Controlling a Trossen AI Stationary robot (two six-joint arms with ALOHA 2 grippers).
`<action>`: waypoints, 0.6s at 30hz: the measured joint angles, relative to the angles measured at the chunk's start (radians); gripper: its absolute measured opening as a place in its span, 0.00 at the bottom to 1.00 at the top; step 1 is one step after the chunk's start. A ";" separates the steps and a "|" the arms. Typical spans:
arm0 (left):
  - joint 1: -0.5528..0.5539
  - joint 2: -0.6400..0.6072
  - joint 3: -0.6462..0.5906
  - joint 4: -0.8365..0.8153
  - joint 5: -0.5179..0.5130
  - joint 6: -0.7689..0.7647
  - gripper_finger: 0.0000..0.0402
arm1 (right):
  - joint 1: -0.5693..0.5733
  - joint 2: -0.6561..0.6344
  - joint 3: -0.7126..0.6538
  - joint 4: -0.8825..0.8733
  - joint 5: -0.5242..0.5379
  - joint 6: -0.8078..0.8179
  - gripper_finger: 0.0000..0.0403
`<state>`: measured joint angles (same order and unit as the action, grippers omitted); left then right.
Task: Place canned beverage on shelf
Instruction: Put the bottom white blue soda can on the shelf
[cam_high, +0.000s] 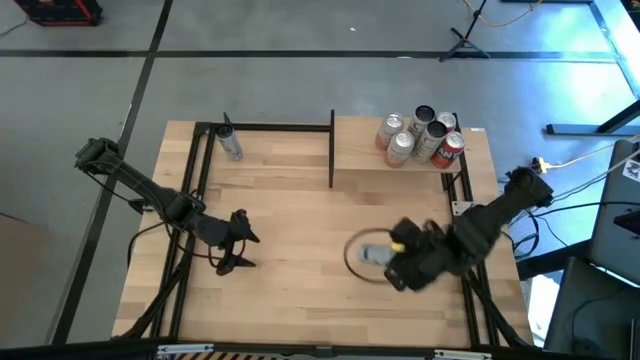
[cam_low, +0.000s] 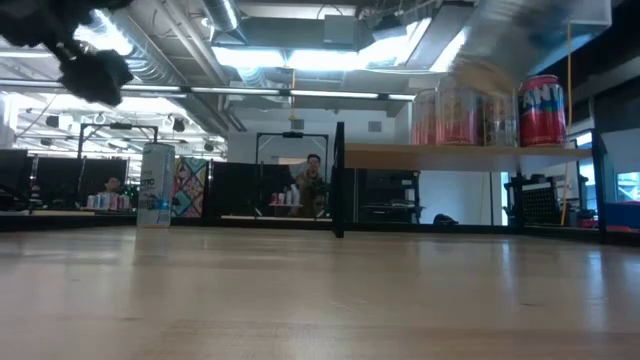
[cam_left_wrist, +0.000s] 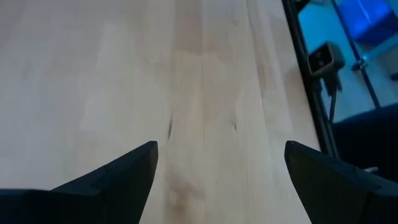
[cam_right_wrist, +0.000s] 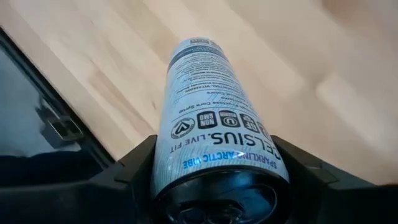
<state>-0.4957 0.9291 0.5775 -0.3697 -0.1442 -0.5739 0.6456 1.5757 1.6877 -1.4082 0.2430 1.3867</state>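
1. Over the tabletop (cam_high: 290, 200), right of centre, right hand (cam_high: 385, 256) clamped on a can (cam_right_wrist: 214, 124), off the surface
2. Shelf (cam_high: 360, 150) at far right holds six other cans (cam_high: 420, 137)
3. Left hand (cam_high: 240, 240) hangs over tabletop's left, fingers (cam_left_wrist: 118, 180) apart, empty
4. Lone can (cam_high: 231, 146) stands far left

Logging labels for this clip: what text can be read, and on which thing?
"CELSIUS. LIVE FIT", "SPARKLING ARCTIC VIBE": white can held in the right pincer.
"NON GMO": badge on the same can; its small print is unreadable.
"ANY": red can on the shelf, partly cut off.
Other cans: blurred.
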 joint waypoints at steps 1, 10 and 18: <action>0.000 0.000 0.016 -0.014 -0.014 0.000 0.84 | -0.030 0.005 0.023 -0.003 0.000 -0.056 0.57; 0.003 0.000 0.086 -0.057 -0.109 0.020 0.84 | -0.309 0.117 0.061 0.038 -0.141 -0.522 0.57; 0.005 0.000 0.088 -0.058 -0.109 -0.028 0.84 | -0.468 0.270 0.062 0.031 -0.308 -0.708 0.57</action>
<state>-0.4911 0.9287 0.6651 -0.4278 -0.2531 -0.6017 0.1775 1.8457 1.7496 -1.3771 -0.0652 0.6792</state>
